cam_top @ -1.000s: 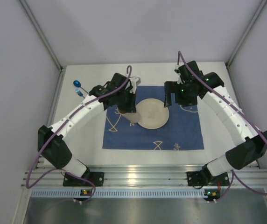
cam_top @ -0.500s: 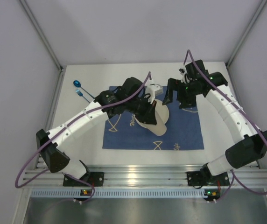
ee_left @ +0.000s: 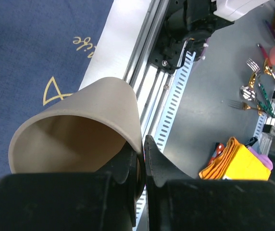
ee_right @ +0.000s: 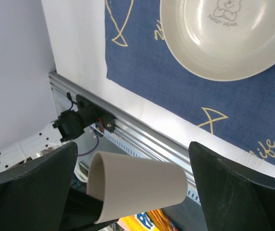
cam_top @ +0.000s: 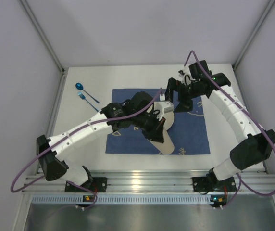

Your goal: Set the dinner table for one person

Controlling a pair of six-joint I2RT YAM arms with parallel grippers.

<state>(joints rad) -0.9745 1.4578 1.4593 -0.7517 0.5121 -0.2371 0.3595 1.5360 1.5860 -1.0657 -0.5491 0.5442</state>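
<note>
Left claw [ee_left: 142, 144] is pinched nearly shut on the rim of the beige cup [ee_left: 75, 130], one finger inside, one outside. The cup is tipped sideways in the air over the near edge of the blue mat [ee_right: 142, 67]. Right claw [ee_right: 132, 144] is spread wide and empty, near the bowl [ee_right: 224, 38]. Table [cam_top: 118, 77] is white, flat, under everything; rigid and fixed, nothing to grab. The cup looks light, stiff, smooth, probably breakable, so the rim pinch is fine.
</note>
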